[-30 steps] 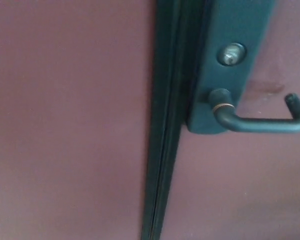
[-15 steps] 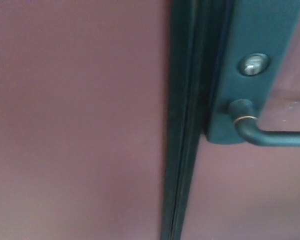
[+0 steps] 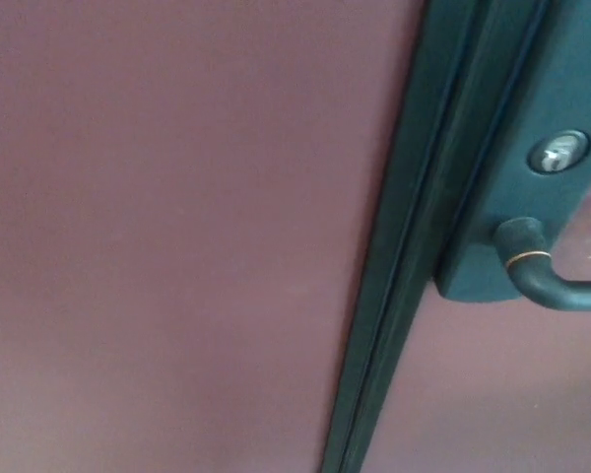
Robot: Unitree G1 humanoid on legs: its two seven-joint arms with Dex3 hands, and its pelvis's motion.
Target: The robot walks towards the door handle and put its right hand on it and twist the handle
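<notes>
A dark lever door handle sticks out from a teal lock plate at the right edge of the head view. Its bar runs to the right and is cut off by the picture's edge. A thin brass ring circles the handle's neck. Above it sits a round silver keyhole cylinder. Neither of my hands shows anywhere.
A maroon door panel fills the left and middle of the picture. A dark teal door edge strip runs slantwise from the top right down to the bottom middle. More maroon surface lies below the handle.
The whole picture has shifted: the handle, plate and edge strip now lie further right and lower, and the handle's bent end has left the frame. This is camera motion.
</notes>
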